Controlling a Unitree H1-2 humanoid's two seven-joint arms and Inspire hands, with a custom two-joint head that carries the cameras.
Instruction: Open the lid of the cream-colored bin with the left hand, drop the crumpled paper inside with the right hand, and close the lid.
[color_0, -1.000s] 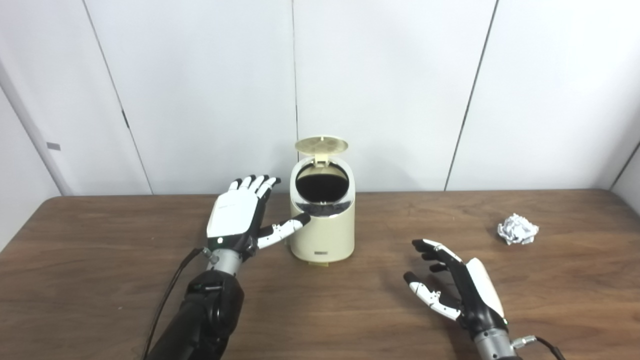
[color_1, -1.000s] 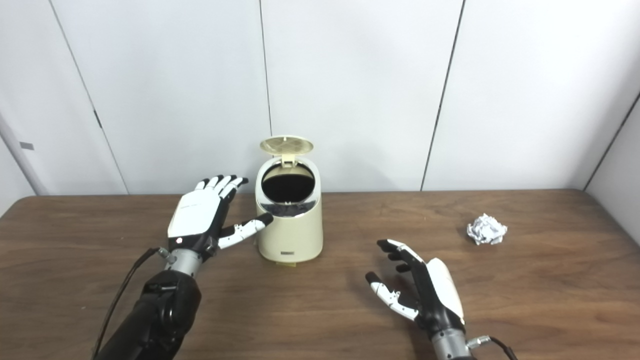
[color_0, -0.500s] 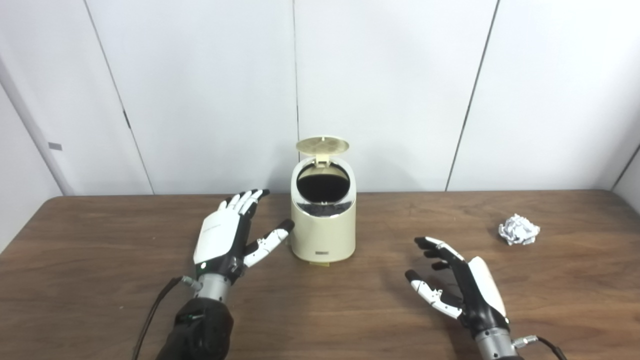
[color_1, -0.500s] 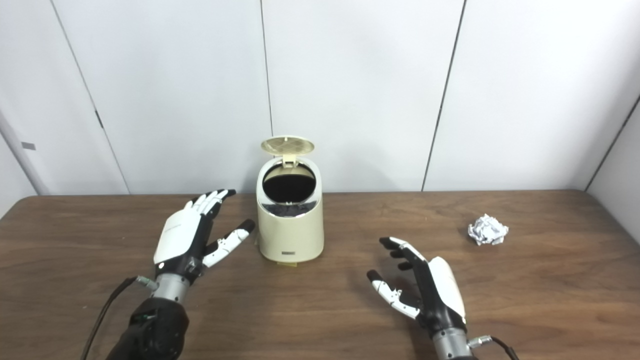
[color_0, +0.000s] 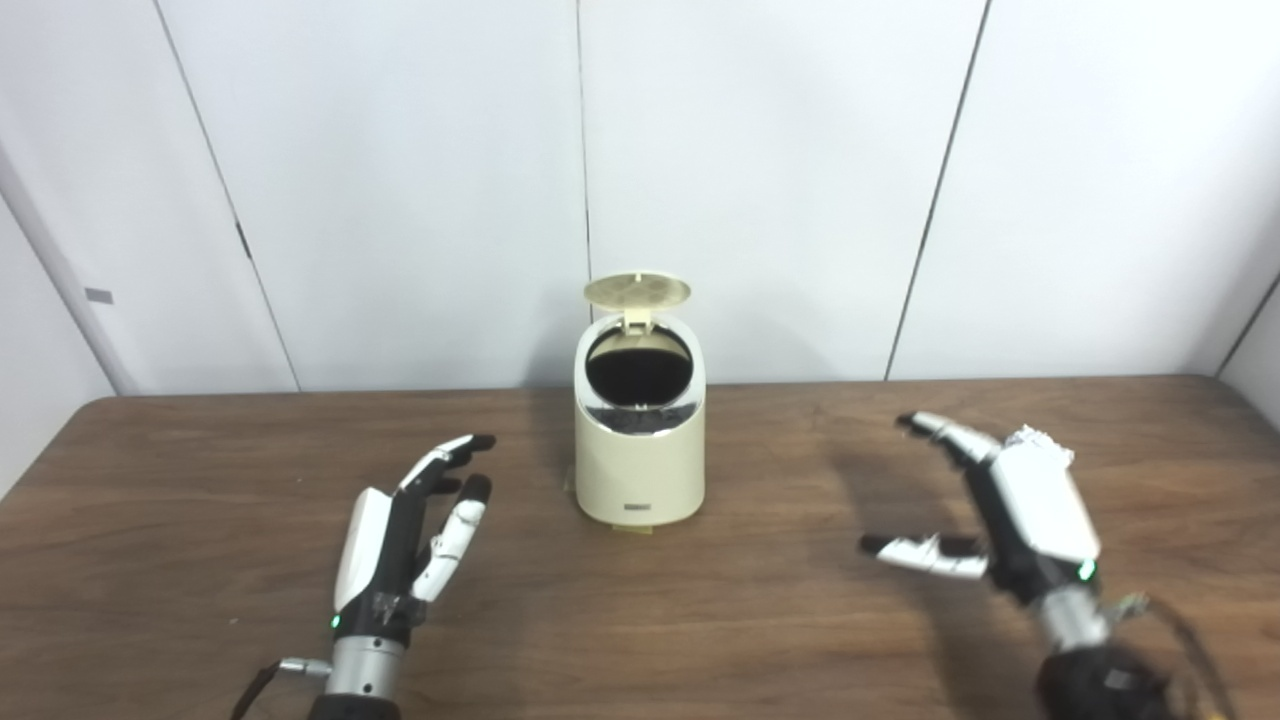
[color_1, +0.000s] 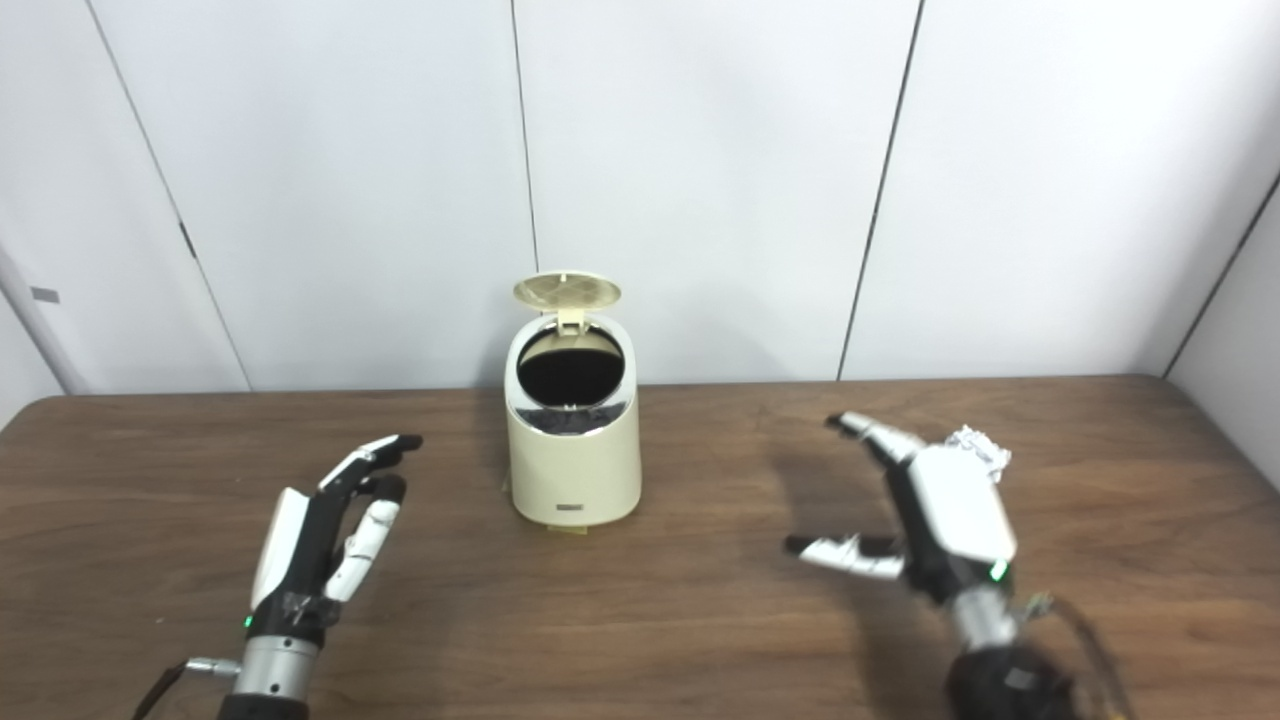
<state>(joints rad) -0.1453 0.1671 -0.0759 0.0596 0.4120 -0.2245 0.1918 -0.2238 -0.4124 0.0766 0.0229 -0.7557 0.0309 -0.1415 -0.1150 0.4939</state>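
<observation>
since 1 s ago the left hand (color_0: 400, 545) has pulled back from the bin's side toward the near edge of the table; it now sits well apart from the bin, turned on edge, fingers partly curled, holding nothing. over the same second the right hand (color_0: 1010, 510) has swung out to the right and forward, from the near right part of the table to a spot over the crumpled paper.

cream-colored bin (color_0: 640, 470) stands upright on the wooden table (color_0: 200, 470), toward the back, near the white panel wall (color_0: 760, 150). its lid (color_0: 637, 291) is tipped up on the rear hinge, underside facing forward, and the round mouth below shows dark inside. neither hand touches the bin.

right hand is open: thumb stuck out to the left, fingers (color_1: 880, 436) reaching away toward the wall, back of the hand facing up. the crumpled paper (color_1: 978, 442) lies on the table at the right, mostly hidden behind this hand; only a white ragged edge peeks past the far side of the knuckles in both views. i cannot tell whether the hand touches the paper; the fingers are not curled around it.

a cable (color_1: 1085, 625) loops beside the right wrist. the right hand's shadow falls on the table to its left.
</observation>
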